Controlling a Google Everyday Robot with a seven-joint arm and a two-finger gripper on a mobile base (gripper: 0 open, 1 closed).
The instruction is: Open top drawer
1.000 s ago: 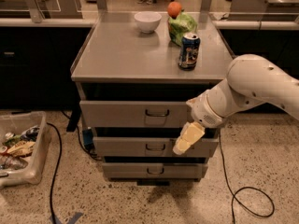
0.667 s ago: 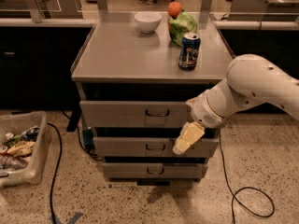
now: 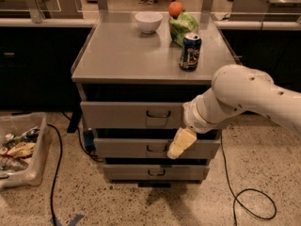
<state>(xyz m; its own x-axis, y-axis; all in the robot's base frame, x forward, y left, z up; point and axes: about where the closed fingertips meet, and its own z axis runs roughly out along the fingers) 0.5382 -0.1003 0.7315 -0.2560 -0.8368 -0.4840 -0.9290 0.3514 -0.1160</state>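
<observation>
The top drawer is the widest and tallest grey front of three under the grey cabinet top, with a small dark loop handle at its centre. It stands shut, in line with the two drawers below. My gripper hangs from the white arm at the right, just below and right of that handle, in front of the middle drawer. It holds nothing that I can see.
On the cabinet top stand a white bowl, a green bag with an orange behind it, and a blue can. A bin of trash sits on the floor at left. Cables lie on the floor.
</observation>
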